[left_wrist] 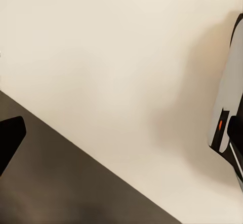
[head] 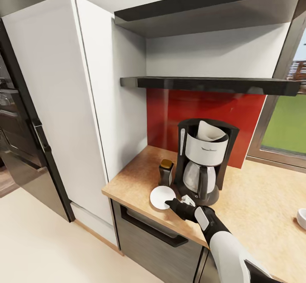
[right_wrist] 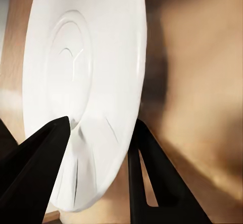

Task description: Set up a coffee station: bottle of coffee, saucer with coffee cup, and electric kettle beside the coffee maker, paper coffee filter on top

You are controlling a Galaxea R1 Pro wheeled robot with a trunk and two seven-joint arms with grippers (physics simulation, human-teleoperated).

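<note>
Saucer [head: 162,196] sits before the coffee maker [head: 205,159] on the bench [head: 259,198]; we see the right pincer [head: 171,205] clasping its rim.

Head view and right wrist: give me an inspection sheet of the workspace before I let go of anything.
Surface: tan countertop, wood-look, with a dark drawer front below its edge.
Job's things: coffee maker upright by the red backsplash; white paper coffee filter sits in its top. Bottle of coffee stands beside it. Saucer lies flat near the counter edge, in front of the bottle. A white cup-like thing is cut off by the picture edge; cannot confirm. Kettle: nothing seen.
Clutter: nothing seen.
Grippers: right claw straddles the saucer rim, fingers either side; contact unclear. Left claw: nothing seen clearly.
Cables: nothing seen.
Surroundings: white tall cabinet, dark shelves, window.
</note>
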